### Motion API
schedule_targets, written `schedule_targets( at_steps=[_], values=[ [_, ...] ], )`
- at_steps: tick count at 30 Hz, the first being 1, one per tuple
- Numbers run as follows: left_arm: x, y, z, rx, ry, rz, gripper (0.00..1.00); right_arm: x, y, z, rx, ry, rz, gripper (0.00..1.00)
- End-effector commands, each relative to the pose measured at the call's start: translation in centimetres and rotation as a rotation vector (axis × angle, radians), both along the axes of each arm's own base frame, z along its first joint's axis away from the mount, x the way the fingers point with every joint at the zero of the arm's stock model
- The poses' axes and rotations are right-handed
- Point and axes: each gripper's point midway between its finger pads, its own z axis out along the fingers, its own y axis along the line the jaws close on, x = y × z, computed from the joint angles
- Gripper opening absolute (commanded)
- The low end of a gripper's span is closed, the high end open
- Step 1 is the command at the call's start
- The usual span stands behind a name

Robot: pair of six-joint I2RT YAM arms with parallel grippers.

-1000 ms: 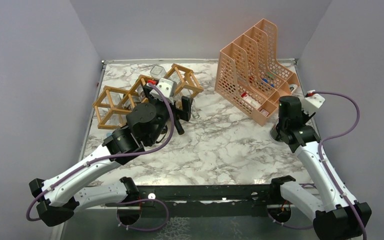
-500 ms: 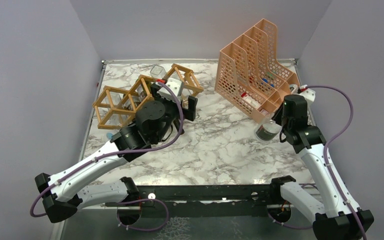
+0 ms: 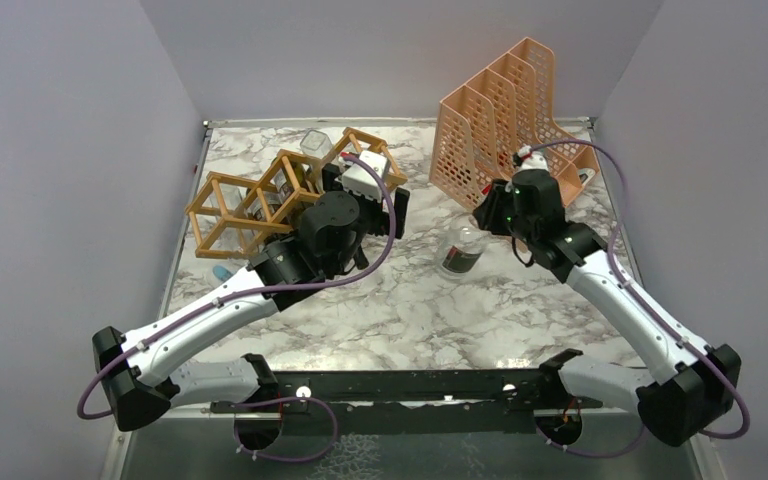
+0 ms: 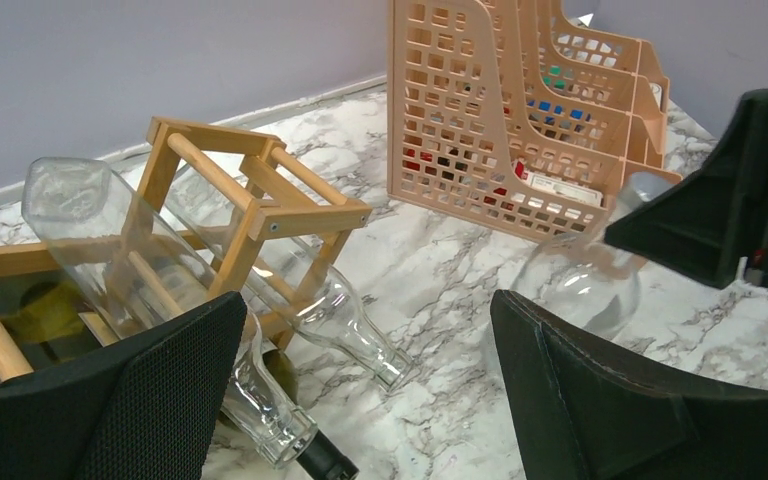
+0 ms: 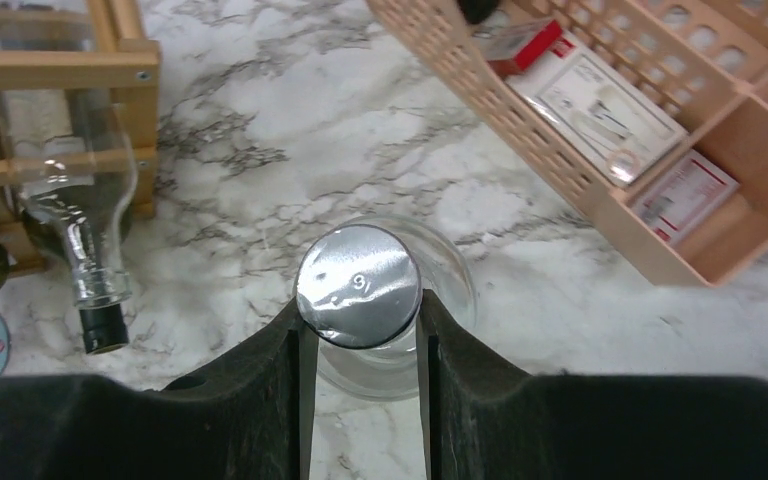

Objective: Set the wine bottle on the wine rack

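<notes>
A clear wine bottle (image 3: 459, 253) with a silver cap (image 5: 358, 283) hangs tilted over the middle of the table, my right gripper (image 5: 360, 312) shut on its neck just below the cap. I cannot tell whether its base touches the table. The light-brown wooden wine rack (image 3: 230, 197) stands at the far left, with clear bottles (image 4: 100, 235) lying in its cells. My left gripper (image 3: 385, 212) is open beside the rack's right end, its jaws wide and nothing between them. In the left wrist view the held bottle (image 4: 585, 285) shows past the right finger.
A peach mesh file holder (image 3: 505, 135) with small boxes and pens stands at the far right, close behind my right gripper. Bottle necks (image 4: 355, 335) stick out of the rack toward the table's middle, one with a dark cap (image 5: 103, 328).
My right gripper shut on the bottle beside the file holder and carried it left toward the table's middle. My left gripper shifted right along the rack, still open.
</notes>
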Motion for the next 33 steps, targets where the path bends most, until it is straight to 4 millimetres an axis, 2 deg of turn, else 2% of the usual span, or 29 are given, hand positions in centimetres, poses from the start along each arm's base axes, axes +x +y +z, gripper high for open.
schedule_targets(
  at_steps=[1,6,9,12,17,23,28,33],
  values=[
    [0.5,0.1,2.0,-0.065,-0.010,0.008,0.99,3.9,4.2,6.4,0.109,-0.234,0.055,0.06],
    [1.0,0.9,2.0,-0.090,0.003,0.023,0.99,6.1,6.2,8.4,0.124,-0.360,0.097,0.05],
    [1.3,1.3,2.2,-0.109,0.012,0.021,0.99,6.0,6.5,7.2,0.122,-0.399,0.104,0.03],
    [1.4,1.7,2.1,-0.116,0.015,0.027,0.99,4.6,6.0,4.9,0.114,-0.410,0.105,0.03],
    [1.9,1.8,1.5,-0.129,0.031,0.019,0.99,1.0,5.3,1.3,0.106,-0.378,0.134,0.02],
    [2.5,1.8,0.8,-0.117,0.045,0.027,0.99,-2.8,4.0,-3.7,0.057,-0.229,0.164,0.02],
    [2.7,2.0,0.4,-0.100,0.048,0.043,0.99,-4.8,3.4,-6.1,0.041,-0.100,0.181,0.01],
    [2.7,2.0,0.3,-0.090,0.049,0.041,0.99,-6.8,4.5,-7.0,0.044,0.005,0.277,0.01]
  ],
)
